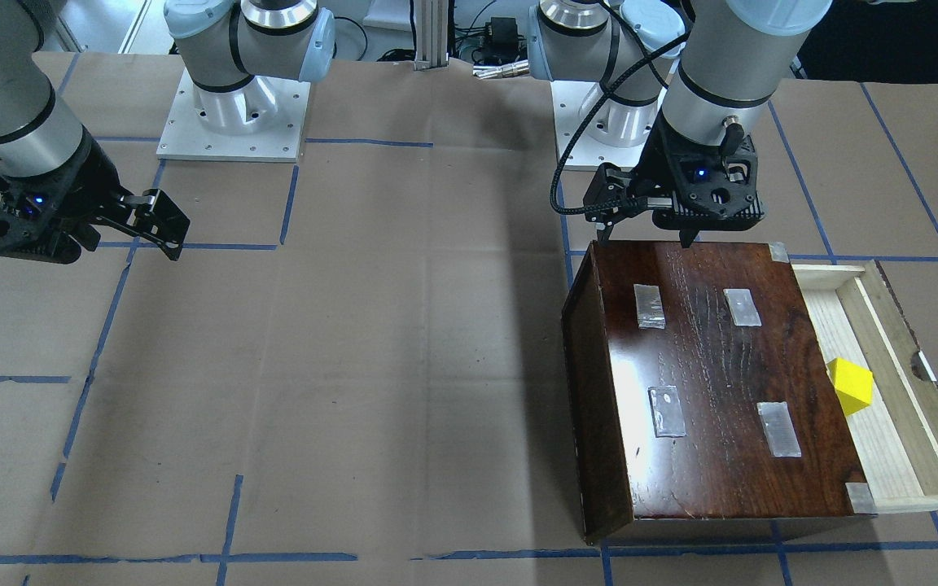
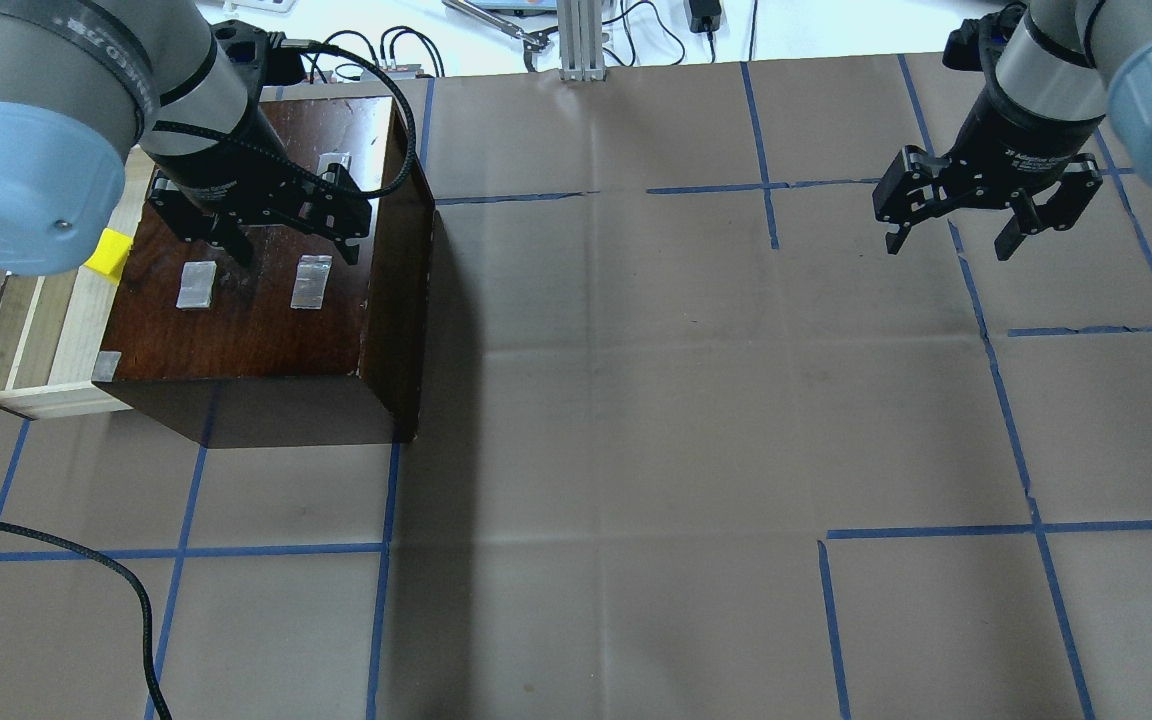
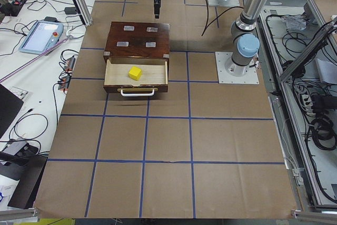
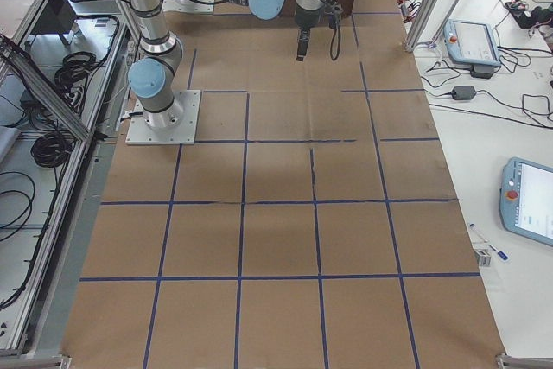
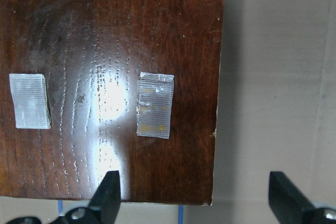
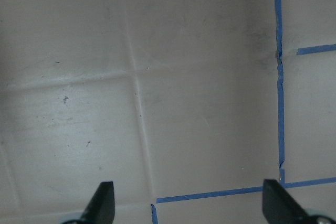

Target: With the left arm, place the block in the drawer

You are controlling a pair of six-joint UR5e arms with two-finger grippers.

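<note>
Block: the small yellow block (image 1: 850,387) lay inside the drawer, on its pale floor about halfway along its length. It sat close to the face of the dark box and turned at an angle to the drawer's boards. Nothing gripped it.

Drawer: the shallow pale wooden drawer (image 1: 892,382) stood open, drawn out from one side of the dark box. Its notched front board was on the far side from the box.

Dark box: the glossy brown box (image 1: 713,382) rested on the counter (image 1: 396,366), which was covered in brown paper with blue tape lines. Four grey tape patches (image 1: 650,306) were on its top, with smaller bits at the corners by the drawer.

Left hand: the left hand (image 1: 646,236) hung above the box's top at the edge nearest the robot's base, well apart from the block. Its two fingers were spread wide with nothing between them. In the wrist view one finger was over the wood and the other over the paper beside the box's corner. A black braided cable (image 1: 575,155) looped beside its wrist.

Right hand: the right hand (image 2: 950,245) hung over bare paper at the other end of the counter, far from the box. Its fingers were also spread wide and held nothing.
</note>
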